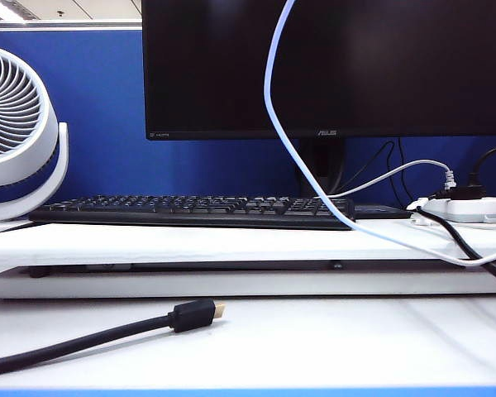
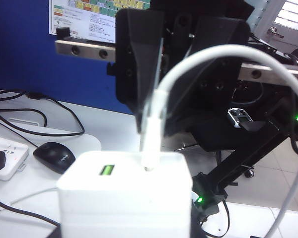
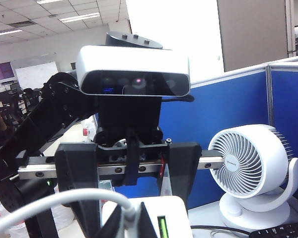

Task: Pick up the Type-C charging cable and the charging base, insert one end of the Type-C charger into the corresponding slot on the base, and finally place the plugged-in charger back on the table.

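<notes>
The left gripper (image 3: 134,196) holds the charging base (image 2: 124,198); the right gripper (image 2: 161,109) pinches the Type-C charging cable (image 2: 151,144), its plug seemingly in the slot (image 2: 149,168).

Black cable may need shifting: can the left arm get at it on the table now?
Probably not yet: the left gripper holds the charging base while the right gripper pinches the Type-C charging cable plug at it. The black cable lies unobstructed on the table.

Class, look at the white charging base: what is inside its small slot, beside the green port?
The plug of the Type-C charging cable stands in the charging base, pinched by the right gripper. The slot itself is covered.
</notes>
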{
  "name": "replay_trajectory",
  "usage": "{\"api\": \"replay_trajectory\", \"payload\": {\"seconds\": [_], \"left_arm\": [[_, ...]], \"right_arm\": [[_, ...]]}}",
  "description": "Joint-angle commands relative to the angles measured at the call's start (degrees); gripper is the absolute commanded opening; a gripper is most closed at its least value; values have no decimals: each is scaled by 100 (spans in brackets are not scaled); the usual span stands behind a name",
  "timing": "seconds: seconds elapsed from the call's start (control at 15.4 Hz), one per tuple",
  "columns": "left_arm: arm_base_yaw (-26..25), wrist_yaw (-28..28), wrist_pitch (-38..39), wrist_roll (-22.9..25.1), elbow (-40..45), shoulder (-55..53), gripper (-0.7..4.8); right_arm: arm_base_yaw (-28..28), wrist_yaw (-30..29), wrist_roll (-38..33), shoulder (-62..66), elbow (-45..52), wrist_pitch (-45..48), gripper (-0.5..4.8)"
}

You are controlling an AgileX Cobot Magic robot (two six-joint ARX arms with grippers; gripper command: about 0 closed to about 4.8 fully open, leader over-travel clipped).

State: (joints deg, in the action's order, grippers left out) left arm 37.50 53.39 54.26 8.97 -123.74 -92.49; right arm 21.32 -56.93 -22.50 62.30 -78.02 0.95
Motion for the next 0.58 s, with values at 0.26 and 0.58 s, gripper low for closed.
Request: {"api": "replay_trajectory", "payload": {"seconds": [0.26,0.58], "left_arm": [[4,260,-310,-63,-48,35,-6],[-7,258,-160,-63,-48,37,-6]], "right_arm": [[302,-382,57,107,17,-295,-2],[374,-437,326,122,15,-754,-2]]}}
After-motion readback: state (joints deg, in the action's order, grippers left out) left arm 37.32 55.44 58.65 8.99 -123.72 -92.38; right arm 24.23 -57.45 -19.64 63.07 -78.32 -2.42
